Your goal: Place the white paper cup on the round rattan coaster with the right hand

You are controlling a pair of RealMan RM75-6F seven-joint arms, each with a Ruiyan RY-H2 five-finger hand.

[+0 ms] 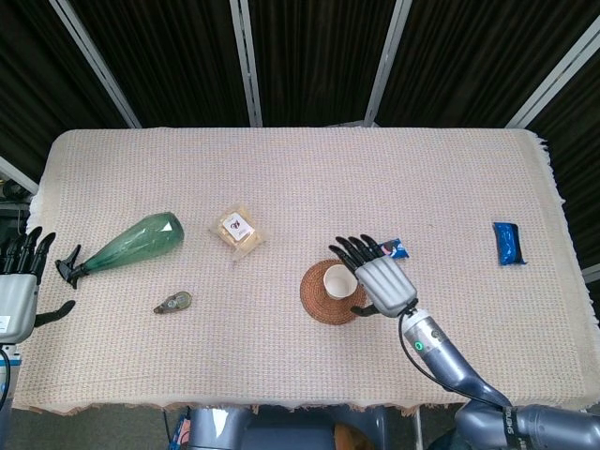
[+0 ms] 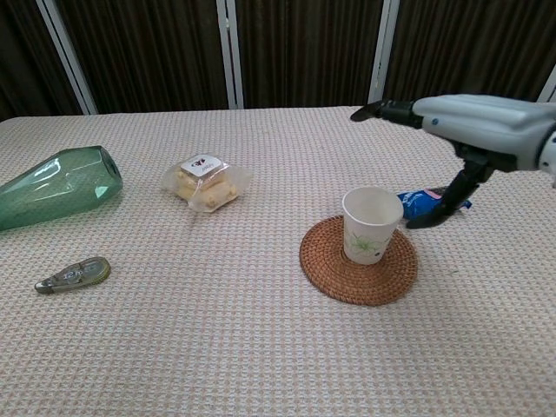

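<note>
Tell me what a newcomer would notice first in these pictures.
Probably the white paper cup, standing upright on the round rattan coaster right of the table's middle. Just right of it the right robot hand hovers with fingers spread, holding nothing. Far left, a green glass bottle lies on its side.

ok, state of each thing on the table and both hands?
white paper cup: upright on coaster, released
rattan coaster: flat, under cup
right hand: open, fingers spread, beside cup
left hand: open, at table edge
green bottle: on its side
snack bag: lying flat
</note>
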